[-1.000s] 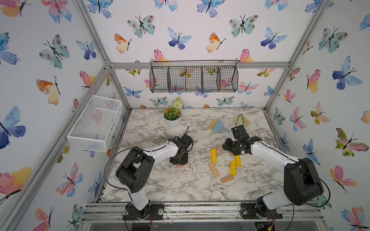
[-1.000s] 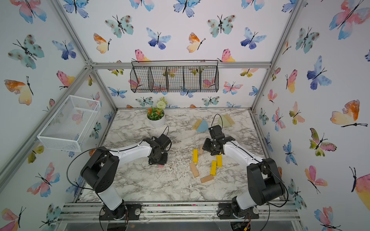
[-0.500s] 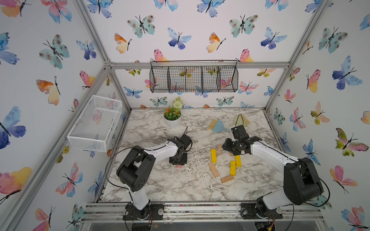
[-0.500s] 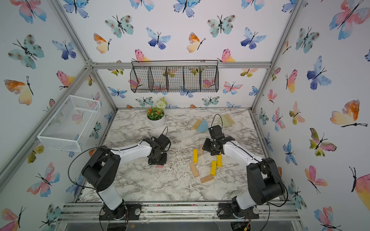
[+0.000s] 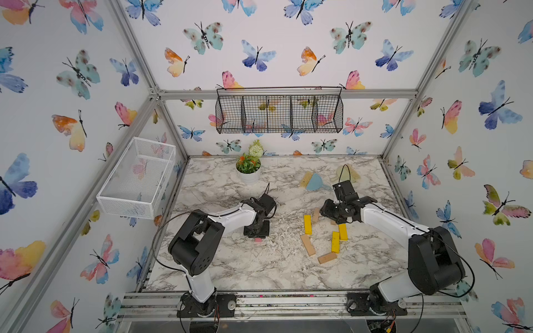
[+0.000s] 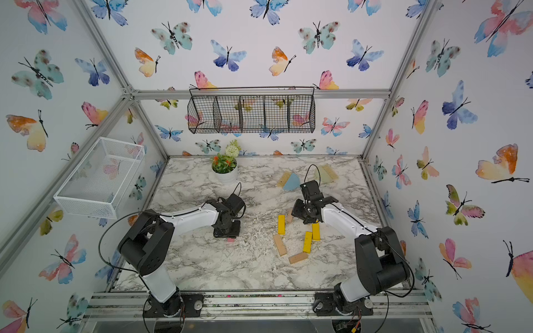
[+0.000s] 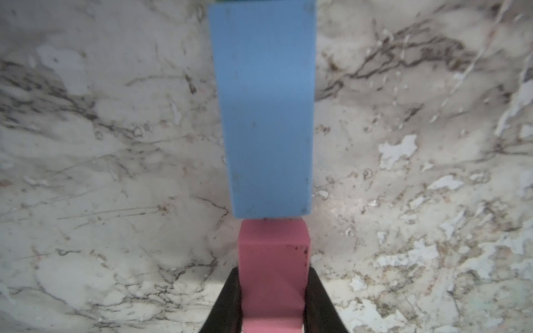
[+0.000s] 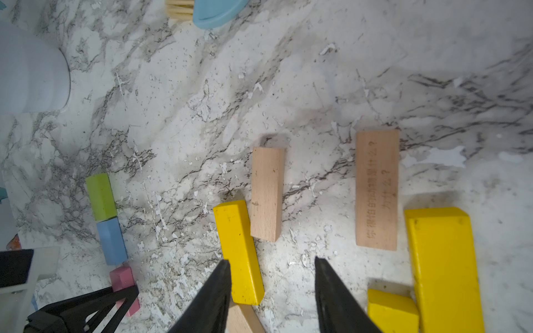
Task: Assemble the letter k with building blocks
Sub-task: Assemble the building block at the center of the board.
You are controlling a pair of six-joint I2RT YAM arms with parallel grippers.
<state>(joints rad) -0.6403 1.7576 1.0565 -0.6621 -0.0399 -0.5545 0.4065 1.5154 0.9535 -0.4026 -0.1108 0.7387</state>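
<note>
The left jaws were closed narrow on the pink block point(image 7: 272, 268), pinching its two long sides. The next move seemed to turn on alignment. The pink block's long axis ran in line with the light-blue block point(image 7: 265, 109), end to end. The two were either touching or just apart; I could not tell which. Beyond the blue lay the lime-green block point(image 8: 101, 196), butted against it. As the top views face the desk point(image 5: 259, 268), the row ran from 12 to 6 o'clock, with green at 12 and pink at 6. Letting go there would probably finish the letter's stem.

The right jaws stood part open and empty over the loose yellow blocks point(image 5: 307, 224) and wood blocks point(image 5: 308, 244), at 3 o'clock from the row. The right arm point(image 5: 389, 225) was clearly the nearer to those.
</note>
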